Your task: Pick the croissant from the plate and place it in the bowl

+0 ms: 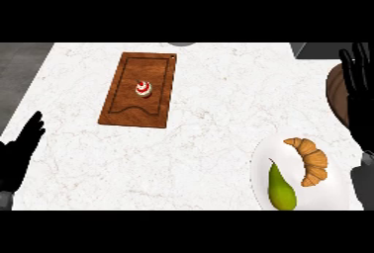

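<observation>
A golden-brown croissant [309, 159] lies on a white plate [264, 157] at the lower right of the counter, beside a green pear [281, 189]. A dark brown bowl [336, 94] shows at the right edge, mostly hidden behind my right hand [359, 94]. That hand is open, fingers straight and pointing up, above and to the right of the croissant, apart from it. At the lower left edge, my left hand [22, 148] rests open with its fingers up.
A wooden tray [124, 108] lies left of the counter's middle with a small red-and-white cupcake [143, 90] on it. White marble counter stretches between the tray and the plate. A grey round object [182, 44] peeks in at the top edge.
</observation>
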Controlling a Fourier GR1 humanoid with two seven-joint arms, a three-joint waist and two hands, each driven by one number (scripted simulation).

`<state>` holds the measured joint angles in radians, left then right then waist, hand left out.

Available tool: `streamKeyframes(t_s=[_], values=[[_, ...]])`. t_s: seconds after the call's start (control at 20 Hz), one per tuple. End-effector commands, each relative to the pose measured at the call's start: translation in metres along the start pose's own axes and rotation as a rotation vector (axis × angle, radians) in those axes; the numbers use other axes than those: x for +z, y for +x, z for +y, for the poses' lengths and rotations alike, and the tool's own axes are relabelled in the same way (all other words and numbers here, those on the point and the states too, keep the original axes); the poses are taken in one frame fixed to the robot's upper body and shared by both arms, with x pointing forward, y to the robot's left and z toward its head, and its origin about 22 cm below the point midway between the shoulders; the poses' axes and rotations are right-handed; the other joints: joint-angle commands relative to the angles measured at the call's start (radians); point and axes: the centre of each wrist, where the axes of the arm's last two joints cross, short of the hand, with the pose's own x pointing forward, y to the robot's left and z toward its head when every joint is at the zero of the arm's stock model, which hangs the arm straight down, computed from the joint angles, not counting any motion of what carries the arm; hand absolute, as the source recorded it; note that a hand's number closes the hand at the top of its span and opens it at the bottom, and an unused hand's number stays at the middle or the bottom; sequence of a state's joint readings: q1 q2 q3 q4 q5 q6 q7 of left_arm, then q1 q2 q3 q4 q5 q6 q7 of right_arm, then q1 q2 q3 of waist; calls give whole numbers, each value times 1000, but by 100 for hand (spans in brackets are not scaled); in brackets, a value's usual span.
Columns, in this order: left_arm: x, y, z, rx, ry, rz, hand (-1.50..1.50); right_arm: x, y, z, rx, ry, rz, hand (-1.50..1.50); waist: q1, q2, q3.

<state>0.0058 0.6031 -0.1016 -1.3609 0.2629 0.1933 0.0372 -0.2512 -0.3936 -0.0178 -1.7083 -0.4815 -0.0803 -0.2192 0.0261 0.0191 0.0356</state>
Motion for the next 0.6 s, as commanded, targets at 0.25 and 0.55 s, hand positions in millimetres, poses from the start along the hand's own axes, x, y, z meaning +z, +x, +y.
streamKeyframes(t_s=[0.25,0.55], values=[[-15,80,-44,395,-127,-388,0,56,-48,-50,66,4,503,-150,-26,-14,-36],[-6,79,-57,475,-220,-368,0,90,-75,-91,629,-234,567,-150,-11,-15,-35]])
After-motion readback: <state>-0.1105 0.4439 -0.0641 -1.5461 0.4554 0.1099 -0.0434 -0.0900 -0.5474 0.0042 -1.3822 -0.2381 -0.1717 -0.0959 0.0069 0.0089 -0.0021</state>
